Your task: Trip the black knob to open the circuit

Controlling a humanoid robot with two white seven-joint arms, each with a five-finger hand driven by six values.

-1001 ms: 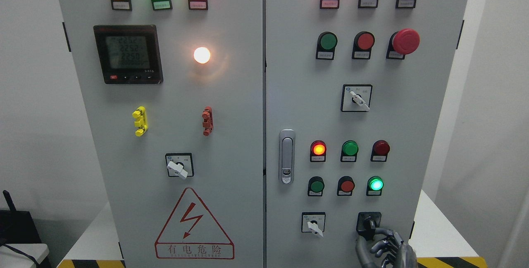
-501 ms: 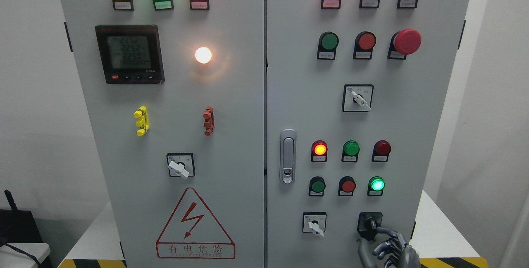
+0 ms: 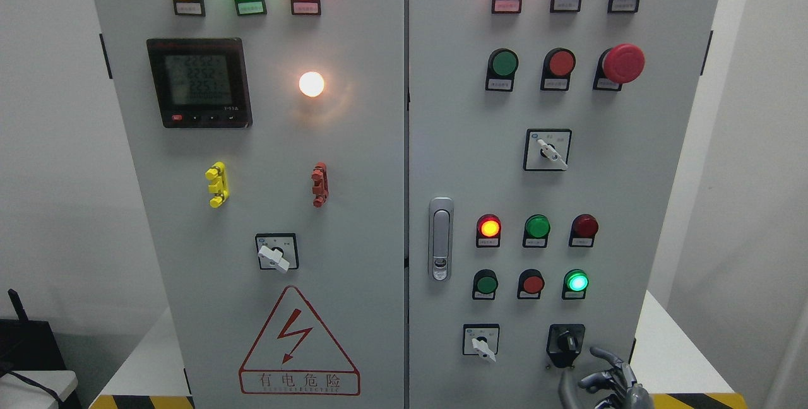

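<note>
The black knob (image 3: 565,342) sits on its black plate at the bottom right of the grey cabinet's right door (image 3: 454,144), with its handle standing upright. My right hand (image 3: 607,384) hangs just below and to the right of the knob, apart from it. Its dark metal fingers (image 3: 605,355) are spread loosely and hold nothing. The left arm does not show.
A white selector switch (image 3: 482,342) sits left of the black knob, another (image 3: 548,151) is higher on the right door, and a third (image 3: 276,254) is on the left door. Lamps and push buttons fill both doors, with a red mushroom button (image 3: 622,62). A door latch (image 3: 440,238) stands mid-panel.
My right hand has let go of the black knob and dropped down and to the right. The knob's handle now stands upright instead of tilted under the fingers.
</note>
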